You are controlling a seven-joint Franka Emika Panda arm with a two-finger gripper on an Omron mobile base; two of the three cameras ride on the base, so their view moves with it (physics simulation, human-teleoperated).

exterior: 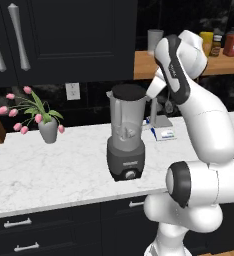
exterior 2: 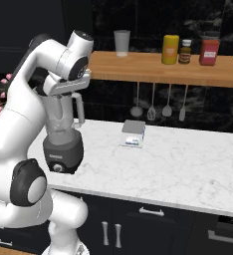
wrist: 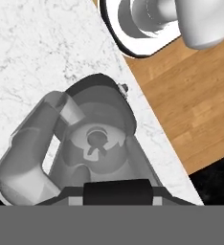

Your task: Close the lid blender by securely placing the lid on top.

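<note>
One lid (exterior: 128, 92), black and round, sits at the top of the blender (exterior: 125, 135), level with the jar's rim in my left base view. In my hand view the lid (wrist: 116, 192) appears as a dark band at the bottom edge, with the translucent jar, its side handle and the blade hub visible above it. The pincer (exterior 2: 63, 85) is at the jar's top and stands narrow, closed on the lid; I cannot see the fingertips themselves. The blender stands upright on the white marble surface (exterior: 49, 170), near its front edge, dark base and round knob facing forward. To its left a vase of pink flowers (exterior: 39, 117) stands well apart. Behind and to its right lies a small scale (exterior 2: 134, 133). On the wooden shelf (exterior 2: 163, 69) above stand a grey cup (exterior 2: 122, 43), a yellow jar (exterior 2: 170, 49), a small bottle (exterior 2: 185, 51) and a red container (exterior 2: 209, 52). Utensils (exterior 2: 158, 107) hang beneath the shelf.
</note>
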